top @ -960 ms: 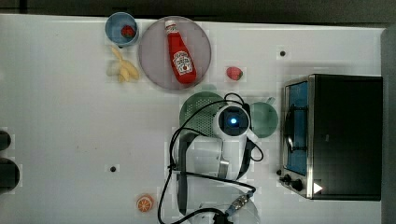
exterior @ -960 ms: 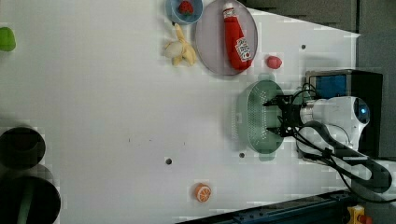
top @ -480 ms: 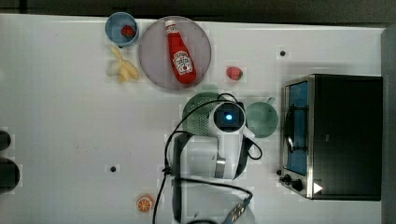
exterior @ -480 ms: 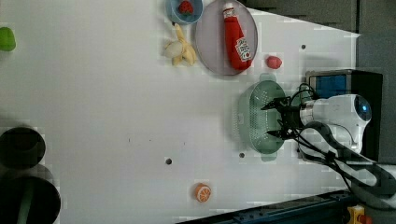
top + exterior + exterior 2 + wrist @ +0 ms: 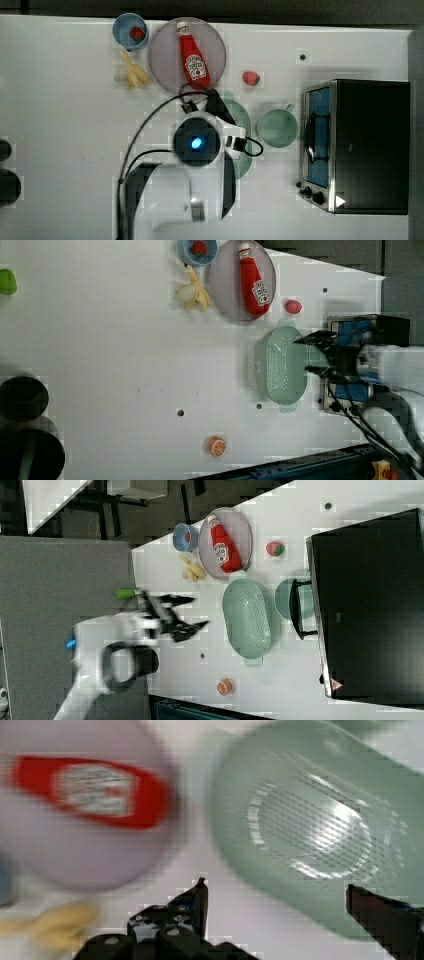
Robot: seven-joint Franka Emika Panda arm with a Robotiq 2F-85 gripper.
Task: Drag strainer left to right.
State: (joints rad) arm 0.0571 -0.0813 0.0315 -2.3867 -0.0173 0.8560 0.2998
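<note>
White tabletop (image 5: pixel 100 340) carries everything, with a black toaster oven (image 5: pixel 370 145) at the top view's right edge. The strainer (image 5: pixel 246 617) lies near the middle of the right view, just below the greyish-purple plate (image 5: pixel 237 535) and just beside the teal mug (image 5: pixel 277 128), which sits between it and the oven. The gripper (image 5: pixel 277 892) hangs above the strainer with its jaws spread wide and nothing between them; in the left view it shows at the strainer's right rim. Judging from this, the step in hand is getting a hold: one jaw should drop inside the rim and the other outside, pinching the wall before any sideways pull, and the drag should stay low and slow so the light plastic does not tip or knock the mug. A red ketchup bottle (image 5: pixel 192 60) lies on the plate; its white label is too blurred to read.
</note>
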